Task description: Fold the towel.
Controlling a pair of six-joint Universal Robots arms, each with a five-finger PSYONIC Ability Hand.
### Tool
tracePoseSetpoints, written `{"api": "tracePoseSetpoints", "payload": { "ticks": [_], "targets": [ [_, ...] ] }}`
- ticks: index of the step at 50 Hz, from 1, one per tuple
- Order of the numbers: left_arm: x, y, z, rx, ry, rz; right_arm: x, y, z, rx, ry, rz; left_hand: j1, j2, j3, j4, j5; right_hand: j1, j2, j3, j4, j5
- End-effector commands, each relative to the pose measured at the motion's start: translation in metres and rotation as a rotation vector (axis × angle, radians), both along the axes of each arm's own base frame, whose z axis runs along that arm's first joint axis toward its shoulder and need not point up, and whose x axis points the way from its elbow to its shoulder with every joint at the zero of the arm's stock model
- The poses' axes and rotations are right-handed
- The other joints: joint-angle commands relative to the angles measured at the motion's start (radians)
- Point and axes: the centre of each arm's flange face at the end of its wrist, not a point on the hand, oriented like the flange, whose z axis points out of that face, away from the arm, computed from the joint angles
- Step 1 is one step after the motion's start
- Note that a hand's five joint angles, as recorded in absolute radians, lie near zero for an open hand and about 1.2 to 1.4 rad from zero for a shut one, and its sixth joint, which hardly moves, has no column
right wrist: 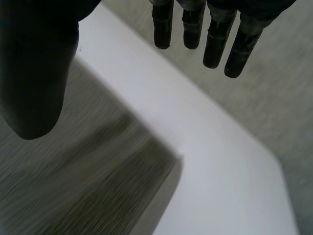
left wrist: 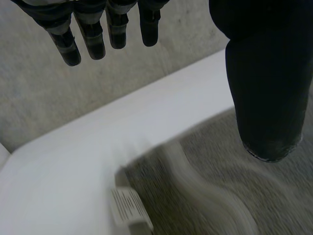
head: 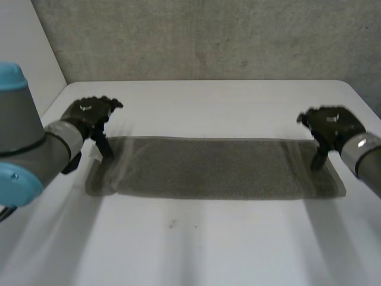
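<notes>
Grey towel [head: 208, 168] lies flat across frame centre on the white table [head: 196, 247], with open room below and above its long edges. Left hand [head: 89, 113] hangs at its upper-left corner, right hand [head: 330, 123] at its upper-right corner. Both are released, fingers straight, grasping nothing.

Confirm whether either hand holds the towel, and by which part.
Nothing is held. The left hand and the right hand are open, thumb apart from fingers, each at a far corner of the towel spread on the table.
</notes>
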Motion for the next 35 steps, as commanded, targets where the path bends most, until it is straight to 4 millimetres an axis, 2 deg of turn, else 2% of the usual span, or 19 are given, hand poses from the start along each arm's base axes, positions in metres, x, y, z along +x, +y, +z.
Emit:
{"api": "tracePoseSetpoints", "payload": {
  "ticks": [1,2,4,7,16,21,23,24,26,32,34,35],
  "targets": [
    [0.004,0.005,-0.029,0.001,0.019,0.014,-0.027,0.012,-0.04,0.129,0.021,-0.035,-0.002,0.009,0.008,0.007,-0.029,0.044,0.032,0.037,0.02,0.049],
    [0.005,0.004,-0.03,-0.012,0.036,0.021,-0.027,0.012,-0.04,0.129,0.021,-0.035,-0.002,0.009,0.008,0.007,-0.029,0.045,0.033,0.038,0.02,0.049],
    [0.006,0.004,-0.033,-0.017,0.055,0.029,-0.033,0.012,-0.051,0.128,0.017,-0.011,-0.002,0.009,0.008,0.007,-0.029,0.279,0.267,0.272,0.254,0.283],
    [0.007,0.004,-0.036,-0.023,0.089,0.04,-0.039,0.009,-0.058,0.113,0.015,0.005,-0.002,0.009,0.008,0.007,-0.029,0.365,0.353,0.358,0.34,0.369],
    [0.014,0.002,-0.03,-0.048,0.113,0.063,-0.043,0.001,-0.076,0.13,0.035,0.006,-0.002,0.009,0.008,0.007,-0.029,0.371,0.359,0.364,0.346,0.375],
    [0.015,0.002,-0.031,-0.045,0.112,0.066,-0.048,-0.001,-0.082,0.136,0.062,0.003,-0.002,0.009,0.008,0.007,-0.029,0.491,0.479,0.484,0.466,0.496],
    [0.015,0.002,-0.031,-0.043,0.111,0.066,-0.053,-0.004,-0.084,0.136,0.08,-0.003,-0.002,0.009,0.008,0.007,-0.029,0.707,0.695,0.7,0.682,0.711],
    [0.015,0.002,-0.031,-0.043,0.111,0.066,-0.053,-0.004,-0.084,0.136,0.08,-0.003,-0.002,0.009,0.008,0.007,-0.029,0.708,0.696,0.701,0.684,0.713],
    [0.015,0.003,-0.032,-0.042,0.111,0.067,-0.059,-0.01,-0.083,0.127,0.087,-0.02,-0.002,0.009,0.008,0.007,-0.029,1.155,1.142,1.147,1.13,1.159],
    [0.014,0.004,-0.032,-0.039,0.11,0.062,-0.073,-0.021,-0.078,0.099,0.117,-0.066,-0.002,0.009,0.008,0.007,-0.029,1.157,1.145,1.15,1.132,1.161],
    [0.014,0.004,-0.032,-0.04,0.111,0.062,-0.092,-0.031,-0.076,0.086,0.182,-0.138,-0.002,0.009,0.008,0.007,-0.029,1.157,1.145,1.15,1.132,1.161],
    [0.014,0.004,-0.032,-0.04,0.111,0.062,-0.092,-0.031,-0.076,0.086,0.182,-0.138,-0.002,0.009,0.008,0.007,-0.029,1.157,1.145,1.15,1.132,1.161]
  ]
}}
